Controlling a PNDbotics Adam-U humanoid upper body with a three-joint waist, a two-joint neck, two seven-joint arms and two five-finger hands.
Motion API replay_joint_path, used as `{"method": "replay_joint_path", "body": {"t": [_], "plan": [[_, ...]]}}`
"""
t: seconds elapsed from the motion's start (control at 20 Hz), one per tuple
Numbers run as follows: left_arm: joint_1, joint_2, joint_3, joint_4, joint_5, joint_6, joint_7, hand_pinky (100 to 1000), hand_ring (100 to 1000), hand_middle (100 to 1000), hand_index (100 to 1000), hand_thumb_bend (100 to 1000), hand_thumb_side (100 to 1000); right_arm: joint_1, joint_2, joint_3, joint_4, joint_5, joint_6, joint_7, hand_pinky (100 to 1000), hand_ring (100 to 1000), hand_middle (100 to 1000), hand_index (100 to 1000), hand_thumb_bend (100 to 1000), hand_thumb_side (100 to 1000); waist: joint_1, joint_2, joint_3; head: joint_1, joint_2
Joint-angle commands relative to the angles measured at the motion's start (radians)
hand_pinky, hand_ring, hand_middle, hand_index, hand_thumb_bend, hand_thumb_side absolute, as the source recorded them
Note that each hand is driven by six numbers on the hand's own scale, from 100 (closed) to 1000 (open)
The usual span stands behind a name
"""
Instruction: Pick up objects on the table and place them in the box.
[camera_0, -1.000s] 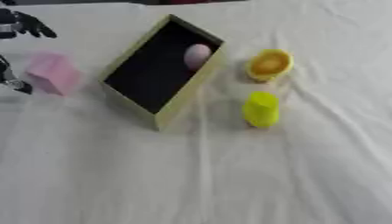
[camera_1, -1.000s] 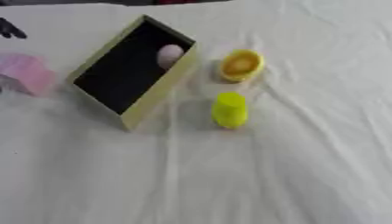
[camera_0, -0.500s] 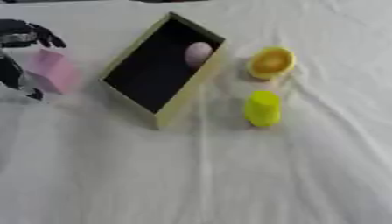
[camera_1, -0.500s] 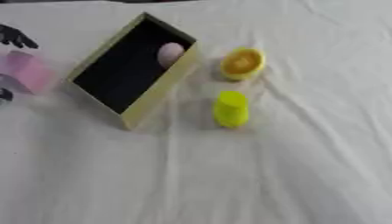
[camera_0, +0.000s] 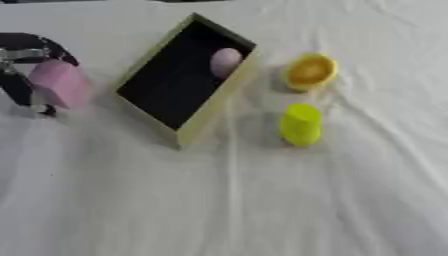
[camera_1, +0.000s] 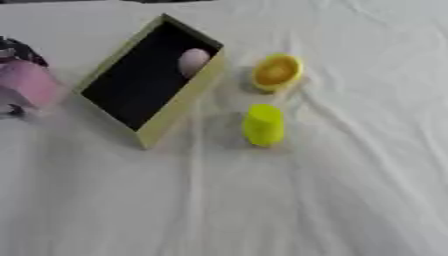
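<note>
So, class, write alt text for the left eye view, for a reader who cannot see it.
The robot's black left hand curls around a pink block at the left edge of a white cloth-covered table. Right of it lies an open yellow-green box with a dark inside holding a pale pink egg-shaped object; further right are an orange-yellow bowl and a yellow-green cup.

Your table (camera_0: 262, 200) wears a wrinkled white cloth; on it sit the box (camera_0: 188, 125), a yellow bowl (camera_0: 309, 72), a yellow cup (camera_0: 300, 124).
</note>
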Motion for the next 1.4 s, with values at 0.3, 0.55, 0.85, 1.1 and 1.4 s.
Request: {"method": "replay_joint_path", "body": {"t": [0.3, 0.55, 0.85, 1.1, 1.4], "plan": [[-0.026, 0.024, 0.015, -0.043, 0.013, 0.021, 0.049, 691, 637, 568, 721, 306, 100, 0.003, -0.013, -0.005, -0.016, 0.006, 0.006, 0.008, 910, 924, 745, 914, 100, 658, 0.001, -0.022, -0.002, 0.005, -0.006], [-0.027, 0.031, 0.024, -0.105, 0.035, 0.035, 0.055, 658, 592, 525, 675, 281, 100, 0.009, -0.012, -0.006, -0.016, 0.008, 0.010, 0.006, 910, 924, 742, 913, 100, 658, 0.003, -0.026, -0.002, 0.004, -0.005], [-0.049, 0.026, 0.021, -0.263, 0.107, 0.055, 0.040, 649, 581, 511, 662, 246, 100, 0.009, -0.018, -0.010, -0.016, 0.005, 0.005, 0.000, 909, 923, 738, 912, 100, 658, 0.005, -0.035, -0.001, -0.004, 0.002], [-0.089, -0.014, -0.024, -0.386, 0.216, 0.059, -0.007, 632, 566, 502, 658, 208, 100, -0.001, -0.021, -0.007, -0.016, -0.003, 0.002, -0.001, 908, 921, 739, 911, 100, 658, 0.006, -0.041, -0.001, -0.016, 0.009], [-0.134, -0.093, -0.085, -0.473, 0.341, 0.088, -0.023, 619, 557, 498, 661, 173, 100, -0.016, -0.021, -0.005, -0.016, -0.013, -0.004, -0.001, 908, 920, 741, 910, 100, 659, 0.007, -0.045, -0.007, -0.033, 0.015]]}}
